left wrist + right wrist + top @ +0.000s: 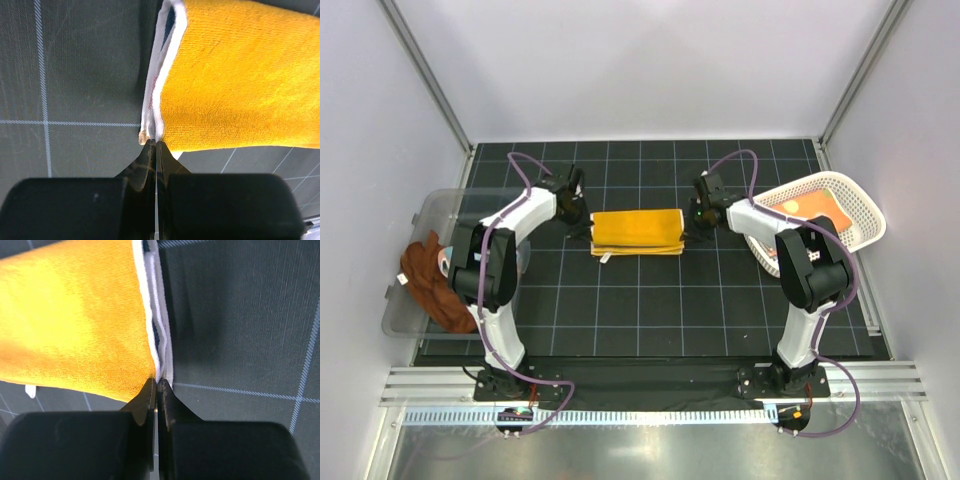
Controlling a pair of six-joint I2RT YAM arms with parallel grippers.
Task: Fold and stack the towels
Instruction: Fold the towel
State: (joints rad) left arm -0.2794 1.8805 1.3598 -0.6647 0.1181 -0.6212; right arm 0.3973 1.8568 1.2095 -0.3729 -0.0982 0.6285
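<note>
Holds yellow towel (637, 232) by both ends, left jaws and right jaws clenched on hem corners. Lies lengthwise left-right between them.

Lab test cell: white panel walls (650, 60), aluminium rails (650, 382), gridded black mat (650, 320).

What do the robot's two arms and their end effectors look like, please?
Both the left arm and the right arm have white shell links between bulky black joint housings. A purple cable loops along each. The left end effector and the right end effector are black, with blocky bodies tapering to thin pointed fingers.
</note>
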